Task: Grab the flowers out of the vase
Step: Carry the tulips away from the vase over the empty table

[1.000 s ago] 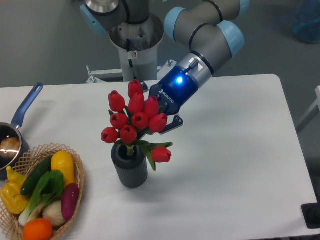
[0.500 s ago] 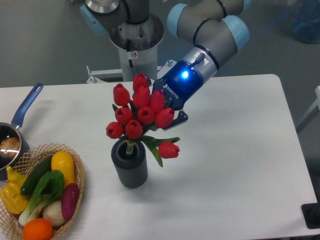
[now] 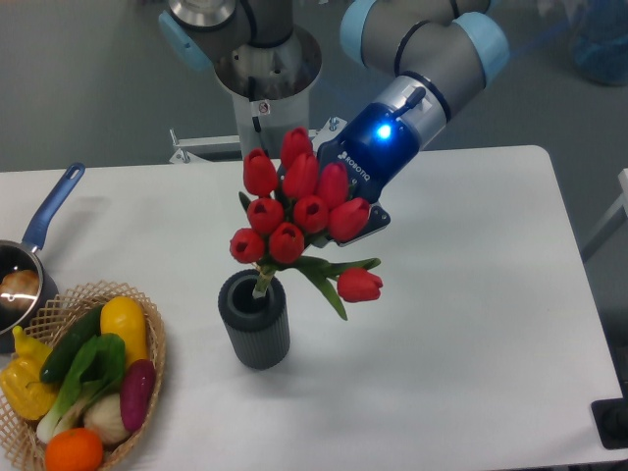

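Observation:
The flowers [image 3: 299, 208] are a bunch of red tulip buds with green stems and leaves, lifted and tilted to the right. Their stem ends [image 3: 261, 285] still reach into the mouth of the vase [image 3: 254, 321], a small dark grey ribbed cup on the white table. My gripper [image 3: 343, 231] comes in from the upper right behind the bunch. Its fingers are mostly hidden by the buds, and it is shut on the flowers.
A wicker basket [image 3: 78, 383] with colourful vegetables stands at the front left. A blue-handled metal saucepan [image 3: 27, 270] sits at the left edge. The robot's base column [image 3: 265, 88] rises at the back of the white table [image 3: 461, 324].
The gripper has moved up and to the right with the flowers. The bunch has risen, so more stem shows above the vase mouth. The vase has not moved.

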Controlling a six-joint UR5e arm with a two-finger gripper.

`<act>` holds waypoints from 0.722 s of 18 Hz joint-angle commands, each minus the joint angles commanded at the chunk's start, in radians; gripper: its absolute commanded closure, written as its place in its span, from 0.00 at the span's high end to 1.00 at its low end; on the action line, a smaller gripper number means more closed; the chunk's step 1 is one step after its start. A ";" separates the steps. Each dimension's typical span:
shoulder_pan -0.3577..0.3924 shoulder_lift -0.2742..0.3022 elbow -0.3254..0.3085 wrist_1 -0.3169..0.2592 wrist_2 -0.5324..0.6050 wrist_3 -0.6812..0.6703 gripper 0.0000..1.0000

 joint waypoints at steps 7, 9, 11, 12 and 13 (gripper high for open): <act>0.009 -0.002 0.020 -0.002 0.000 -0.002 0.47; 0.015 -0.003 0.029 0.000 0.006 -0.002 0.47; 0.026 -0.005 0.040 0.000 0.020 0.000 0.47; 0.038 -0.006 0.043 0.000 0.021 0.002 0.47; 0.051 -0.008 0.044 0.002 0.023 0.003 0.47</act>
